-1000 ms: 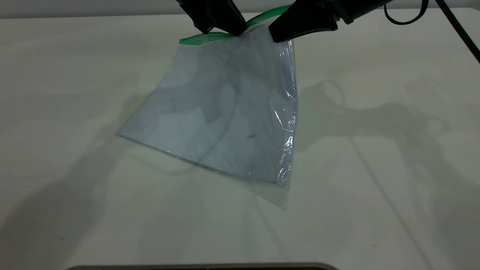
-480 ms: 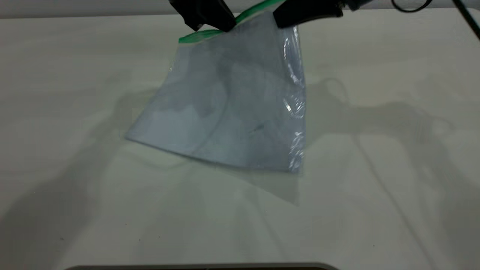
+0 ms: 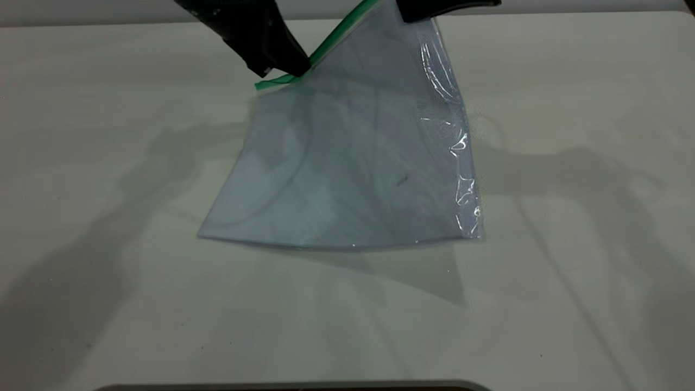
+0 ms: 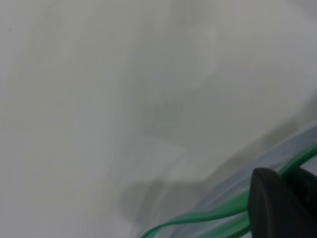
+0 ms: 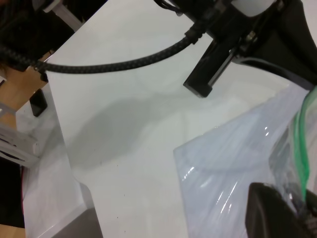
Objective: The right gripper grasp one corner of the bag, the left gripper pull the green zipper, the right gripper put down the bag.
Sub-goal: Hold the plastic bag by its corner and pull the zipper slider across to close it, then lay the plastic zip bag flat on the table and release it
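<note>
Exterior view: bag (image 3: 347, 168) hangs lifted over the table (image 3: 570, 108), its lower edge off the tabletop at the right, upper part raised. Right gripper (image 3: 421, 12) sits at the bag's top far corner, jaws clamped on that corner; most of the arm is cut off by the frame edge. Zipper (image 3: 326, 46) runs along the bag's top edge, slanting down from that corner. Left gripper (image 3: 285, 68) is at the zipper's lower end, near the bag's other top corner, jaws closed on the zipper.

Left wrist view: left gripper (image 4: 292, 208) dark jaw against the zipper (image 4: 208, 215), bag (image 4: 277, 153) edge just beside it.

Right wrist view: right gripper (image 5: 282, 213) on the bag (image 5: 233, 168), zipper (image 5: 301, 148) next to the jaw. Left gripper (image 5: 208, 79) beyond the bag, braided cable (image 5: 119, 62) above the table (image 5: 124, 124).
</note>
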Motion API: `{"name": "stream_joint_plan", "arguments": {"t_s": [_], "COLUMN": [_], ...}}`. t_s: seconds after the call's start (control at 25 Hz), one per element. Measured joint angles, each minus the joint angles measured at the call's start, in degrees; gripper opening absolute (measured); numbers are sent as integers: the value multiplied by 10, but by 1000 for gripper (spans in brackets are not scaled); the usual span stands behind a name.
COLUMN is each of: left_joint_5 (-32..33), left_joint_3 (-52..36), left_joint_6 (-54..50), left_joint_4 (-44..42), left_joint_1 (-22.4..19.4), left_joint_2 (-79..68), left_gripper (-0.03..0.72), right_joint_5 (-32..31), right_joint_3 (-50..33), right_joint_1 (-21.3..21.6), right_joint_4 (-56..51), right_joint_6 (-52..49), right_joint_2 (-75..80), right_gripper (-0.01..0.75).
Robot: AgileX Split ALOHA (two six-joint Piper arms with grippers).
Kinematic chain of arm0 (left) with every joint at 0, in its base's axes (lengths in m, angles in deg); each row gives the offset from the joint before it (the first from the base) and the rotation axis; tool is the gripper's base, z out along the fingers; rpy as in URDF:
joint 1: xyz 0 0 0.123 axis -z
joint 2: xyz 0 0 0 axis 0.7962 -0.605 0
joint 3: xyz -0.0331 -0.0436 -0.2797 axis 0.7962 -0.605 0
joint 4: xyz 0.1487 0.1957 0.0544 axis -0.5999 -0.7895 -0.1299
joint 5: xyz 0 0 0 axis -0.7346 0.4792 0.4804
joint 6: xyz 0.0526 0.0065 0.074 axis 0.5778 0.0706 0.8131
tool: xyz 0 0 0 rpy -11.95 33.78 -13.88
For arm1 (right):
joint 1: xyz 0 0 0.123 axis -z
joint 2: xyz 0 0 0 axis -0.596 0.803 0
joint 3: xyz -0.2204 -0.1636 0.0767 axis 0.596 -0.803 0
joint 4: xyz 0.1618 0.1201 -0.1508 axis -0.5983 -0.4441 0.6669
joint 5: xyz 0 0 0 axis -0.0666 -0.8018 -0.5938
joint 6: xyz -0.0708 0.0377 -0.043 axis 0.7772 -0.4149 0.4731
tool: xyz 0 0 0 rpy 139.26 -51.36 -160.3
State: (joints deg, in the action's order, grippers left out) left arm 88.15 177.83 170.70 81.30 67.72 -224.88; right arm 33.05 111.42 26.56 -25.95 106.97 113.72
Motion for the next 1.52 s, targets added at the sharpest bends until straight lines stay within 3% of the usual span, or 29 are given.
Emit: {"name": "stream_joint_plan", "arguments": {"t_s": [0.92,1.24,1.4,1.52], "left_joint_5": [-3,-9,-10,-3], "left_joint_3": [0,0,0,0], "left_joint_6": [0,-2,-30,-68], "left_joint_4": [-12,-17,-19,-20], "left_joint_1": [-98,-106,-106,-107], "left_joint_2": [-38,-40,-28,8], "left_gripper": [61,72,133,248], "right_joint_5": [-11,-14,-12,4], "right_joint_3": [0,0,0,0], "right_joint_1": [0,0,0,0], "right_joint_4": [-5,-5,-5,-2], "right_joint_6": [1,4,4,4], "right_joint_2": [0,0,0,0], "right_gripper": [32,32,32,32]}}
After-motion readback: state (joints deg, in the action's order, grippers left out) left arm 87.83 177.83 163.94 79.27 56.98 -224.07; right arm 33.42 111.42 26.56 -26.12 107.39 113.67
